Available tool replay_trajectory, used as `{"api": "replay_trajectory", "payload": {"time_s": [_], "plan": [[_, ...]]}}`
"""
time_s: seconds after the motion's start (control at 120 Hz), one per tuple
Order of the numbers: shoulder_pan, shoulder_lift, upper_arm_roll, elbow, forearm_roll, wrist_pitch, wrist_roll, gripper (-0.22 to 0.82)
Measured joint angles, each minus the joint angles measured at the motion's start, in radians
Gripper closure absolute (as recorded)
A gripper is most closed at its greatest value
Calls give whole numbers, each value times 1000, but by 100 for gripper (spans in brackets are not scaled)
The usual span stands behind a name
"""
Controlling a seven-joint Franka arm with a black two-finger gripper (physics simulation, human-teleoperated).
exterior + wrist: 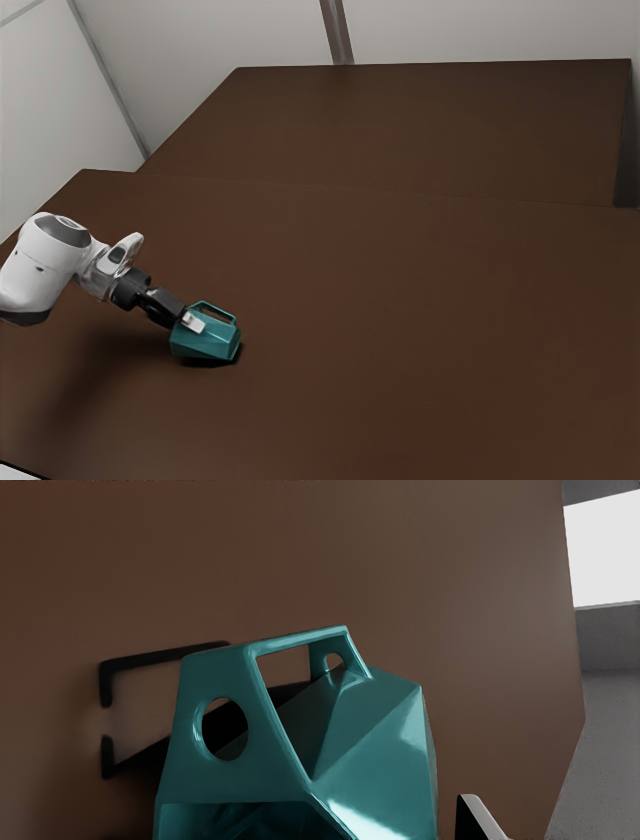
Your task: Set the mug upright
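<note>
A teal faceted mug (205, 338) lies tilted on its side on the brown table (400, 320), its handle pointing up. At the mug's end nearer the arm is the gripper (188, 321), with a light fingertip over the mug's side. In the wrist view the mug (370, 760) shows its handle and part of its dark mouth, which faces the hand. The gripper (320, 825) is open there: one finger stands beside the mug's wall with a strip of table visible between them. The other finger is hidden by the mug.
A second brown surface (420, 130) adjoins the table at the back. Pale walls (210, 40) rise behind. The table reaches far toward the exterior view's right, and its edge (575, 645) also appears beyond the mug.
</note>
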Motion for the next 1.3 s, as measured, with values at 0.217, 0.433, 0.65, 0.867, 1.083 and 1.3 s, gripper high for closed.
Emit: {"api": "replay_trajectory", "payload": {"time_s": [0.217, 0.433, 0.65, 0.867, 1.083, 1.3], "plan": [[-2, -4, -1, 1, -11, -2, 52, 70], [0, -49, -38, 4, -8, 13, 87, 75], [4, -145, -163, 3, 83, 124, 78, 76], [2, -174, -323, 2, 311, 325, -24, 77], [-7, -233, -438, -43, 558, 456, -230, 76], [-3, -254, -494, -76, 694, 507, -446, 76]]}}
